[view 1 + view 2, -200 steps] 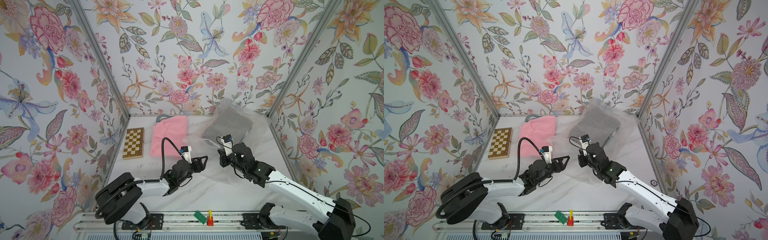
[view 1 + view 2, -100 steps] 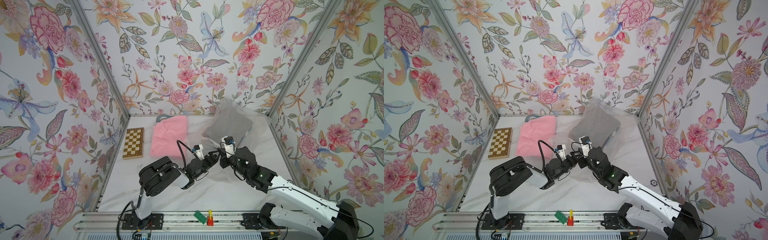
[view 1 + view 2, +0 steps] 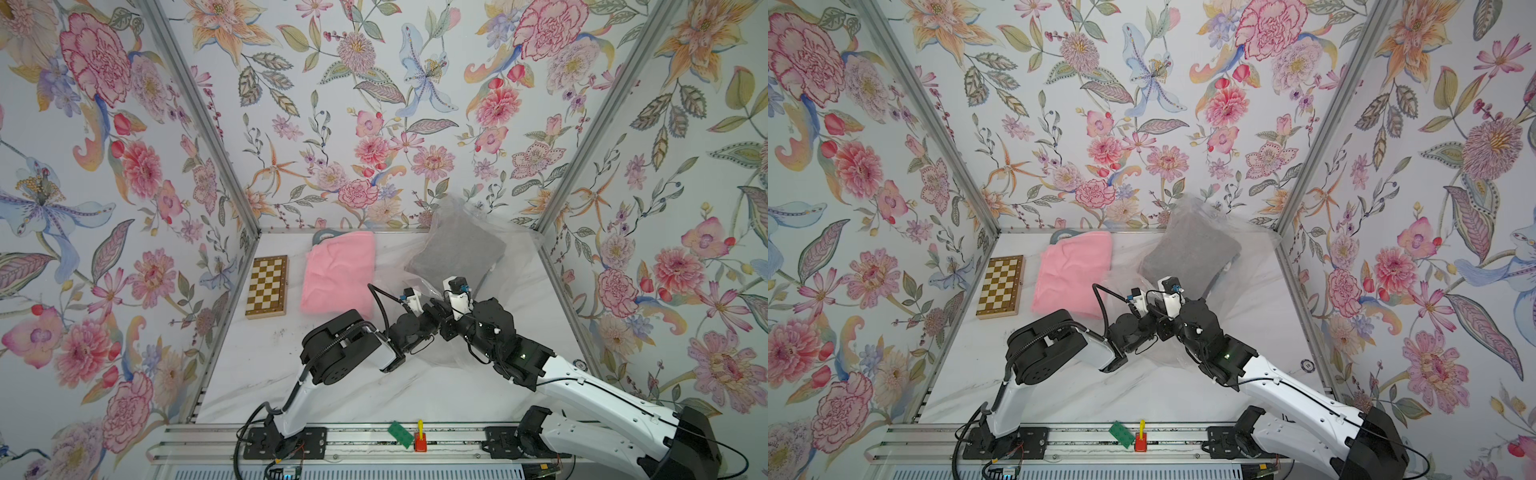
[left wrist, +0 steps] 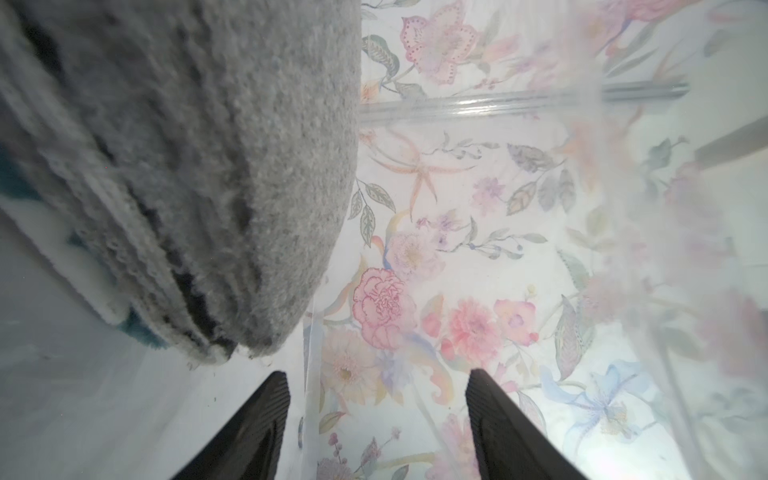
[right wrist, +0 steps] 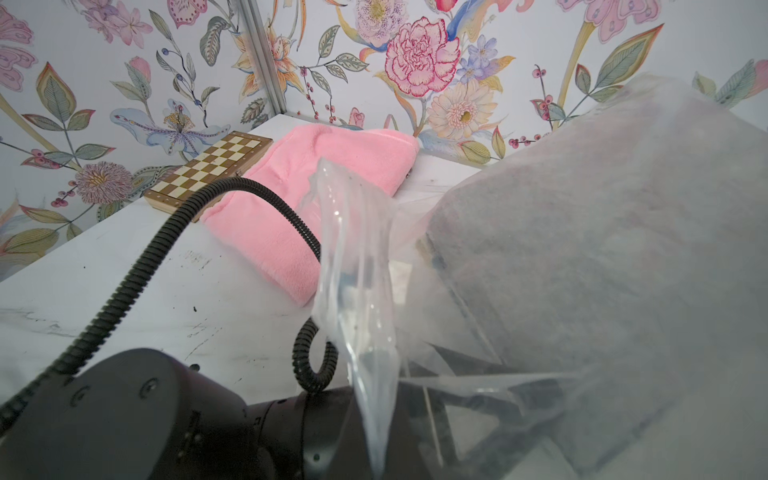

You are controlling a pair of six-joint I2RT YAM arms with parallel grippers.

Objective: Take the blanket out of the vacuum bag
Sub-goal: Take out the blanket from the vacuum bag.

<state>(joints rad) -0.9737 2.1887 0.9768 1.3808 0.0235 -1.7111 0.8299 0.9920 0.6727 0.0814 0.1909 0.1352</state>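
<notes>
Left arm has swung in since a second ago. Left end effector (image 4: 376,374) is now at the mouth of the clear crinkly plastic vacuum bag (image 5: 357,266), fingers spread. Right end effector (image 3: 445,319) is pressed together, pinching the bag film. Folded grey fleece blanket (image 3: 457,253) is inside the bag, tilted up toward the back wall, on the white marble surface (image 3: 332,390).

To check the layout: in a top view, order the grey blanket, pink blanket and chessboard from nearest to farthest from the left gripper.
From the left gripper:
1. grey blanket, just ahead, inside the vacuum bag
2. pink blanket, on the robot's left
3. chessboard, farthest left
</notes>
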